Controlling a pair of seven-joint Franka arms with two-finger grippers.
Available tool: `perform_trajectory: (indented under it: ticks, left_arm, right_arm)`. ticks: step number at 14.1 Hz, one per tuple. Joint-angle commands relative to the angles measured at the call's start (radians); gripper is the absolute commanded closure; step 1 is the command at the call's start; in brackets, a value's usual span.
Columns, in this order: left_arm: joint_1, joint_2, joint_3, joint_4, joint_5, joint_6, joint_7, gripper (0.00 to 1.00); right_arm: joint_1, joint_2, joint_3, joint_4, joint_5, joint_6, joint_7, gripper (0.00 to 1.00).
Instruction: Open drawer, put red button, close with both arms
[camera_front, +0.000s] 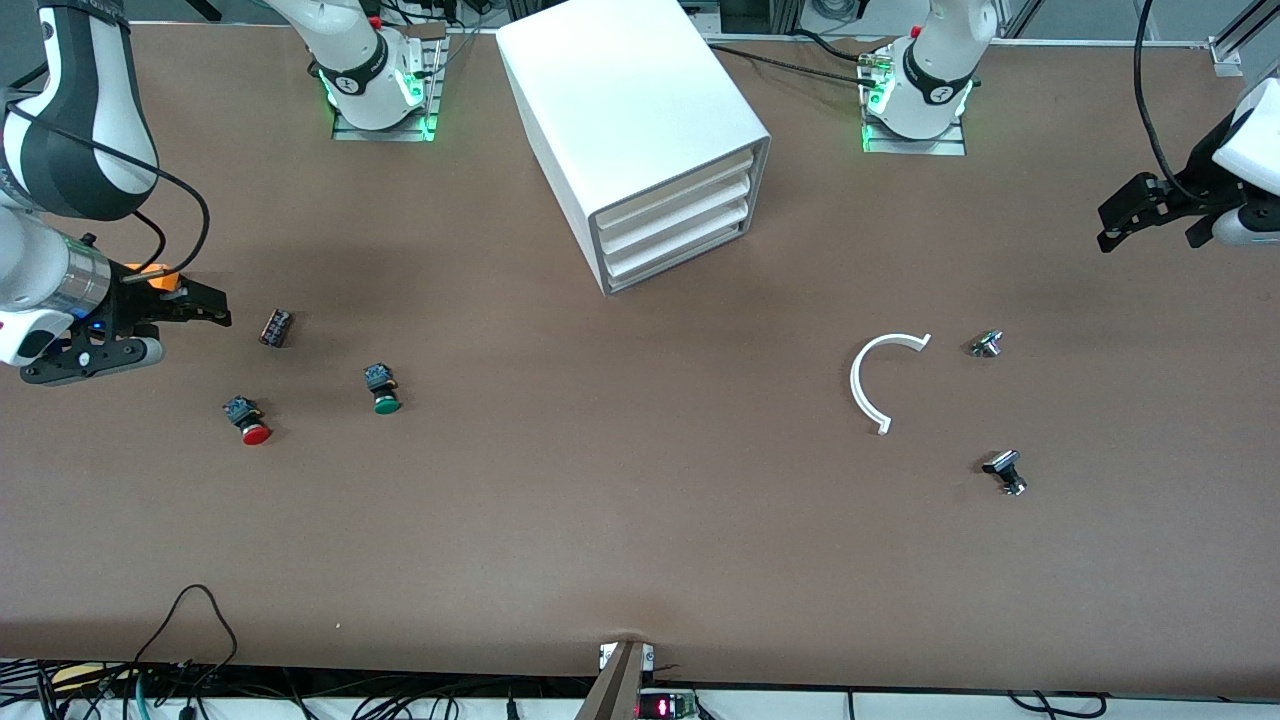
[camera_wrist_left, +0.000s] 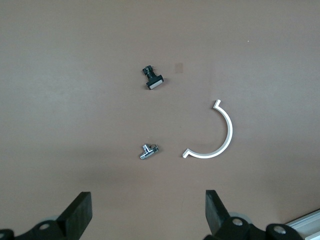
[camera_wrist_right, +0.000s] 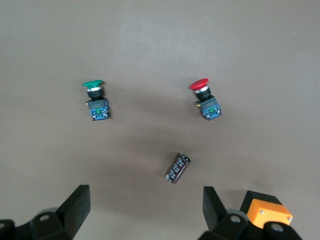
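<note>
The white cabinet (camera_front: 625, 95) stands mid-table near the arms' bases, its stacked drawers (camera_front: 678, 222) all shut. The red button (camera_front: 250, 420) lies on its side toward the right arm's end of the table; in the right wrist view (camera_wrist_right: 206, 100) its red cap is plain to see. My right gripper (camera_front: 192, 332) hovers open and empty over the table beside a dark striped cylinder (camera_front: 276, 327), and in its own wrist view the right gripper (camera_wrist_right: 147, 210) shows nothing between its fingers. My left gripper (camera_front: 1147, 240) hovers open and empty over the left arm's end of the table, also seen in its wrist view (camera_wrist_left: 149, 212).
A green-capped button (camera_front: 382, 390) lies beside the red one, toward the cabinet. Toward the left arm's end lie a white C-shaped piece (camera_front: 875, 380) and two small metal parts (camera_front: 987, 343) (camera_front: 1006, 470). The same C-shaped piece (camera_wrist_left: 220, 140) shows in the left wrist view.
</note>
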Motion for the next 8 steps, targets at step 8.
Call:
perform_trajectory:
  ticks: [8]
  left_arm:
    - [0.009, -0.006, -0.009, -0.004, -0.019, -0.012, 0.007, 0.00]
  right_arm:
    - [0.002, -0.036, 0.053, 0.126, -0.003, -0.114, 0.009, 0.00]
